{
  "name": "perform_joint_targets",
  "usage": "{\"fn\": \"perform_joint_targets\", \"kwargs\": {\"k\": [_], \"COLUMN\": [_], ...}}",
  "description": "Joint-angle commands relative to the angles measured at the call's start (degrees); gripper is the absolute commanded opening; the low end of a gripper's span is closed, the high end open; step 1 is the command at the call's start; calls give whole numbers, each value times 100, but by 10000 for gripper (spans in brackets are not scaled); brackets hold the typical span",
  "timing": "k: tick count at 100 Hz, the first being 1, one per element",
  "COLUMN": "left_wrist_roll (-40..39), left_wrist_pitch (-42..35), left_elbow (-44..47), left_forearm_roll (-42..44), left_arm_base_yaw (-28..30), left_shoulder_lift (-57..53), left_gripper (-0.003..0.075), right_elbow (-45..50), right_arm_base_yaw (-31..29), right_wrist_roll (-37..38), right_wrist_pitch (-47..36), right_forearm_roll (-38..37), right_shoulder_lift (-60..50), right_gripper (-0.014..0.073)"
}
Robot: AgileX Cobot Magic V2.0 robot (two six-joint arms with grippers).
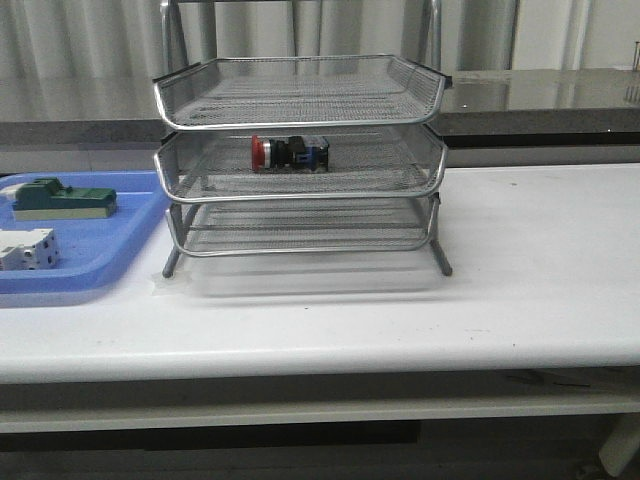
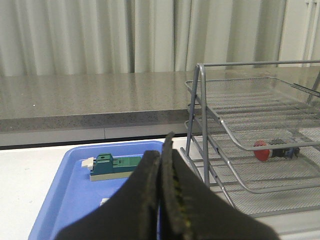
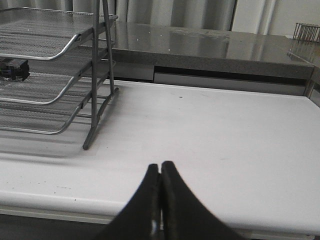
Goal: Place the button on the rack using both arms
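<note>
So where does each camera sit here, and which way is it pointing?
Front: looks forward over the white table at the silver three-tier wire-mesh rack; no arm shows.
Left wrist: behind the shut left gripper, facing the blue plastic tray and rack.
Right wrist: behind the shut right gripper, over bare table.
All share the red-headed button.

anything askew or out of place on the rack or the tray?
Nothing stands out. The button lies on its side in the middle tier of the rack, inside the mesh. The green block and white terminal block sit in the blue tray. Both grippers are shut, clear of everything.
</note>
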Motion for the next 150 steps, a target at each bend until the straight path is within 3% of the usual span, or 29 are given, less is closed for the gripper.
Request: {"fn": "perform_joint_targets", "kwargs": {"k": [1,88,106,125,150], "left_wrist_roll": [-46,-46,-160,-1791,-2001], "left_wrist_pitch": [-399,-409,-409,-501,-649], "left_elbow": [-157,-157,-133,183,807], "left_forearm_roll": [-49,-23,883,2491,2646], "left_arm_base_yaw": [9,9,9,9,281], "left_shoulder_lift": [35,35,35,35,-23], "left_gripper": [-20,-20,-20,-20,-20], "right_elbow": [11,11,11,11,11], "right_arm_base_yaw": [-35,-35,-35,-35,-35], "right_wrist_roll": [-15,-15,-15,-15,-15], "right_wrist_pitch": [-495,-495,-495,-495,-495], "right_forearm_roll": [-61,-61,-61,-61,-61], "right_shoulder_lift": [-103,-103,-103,-103,-103], "right_gripper": [-57,-57,-57,-57,-57]}}
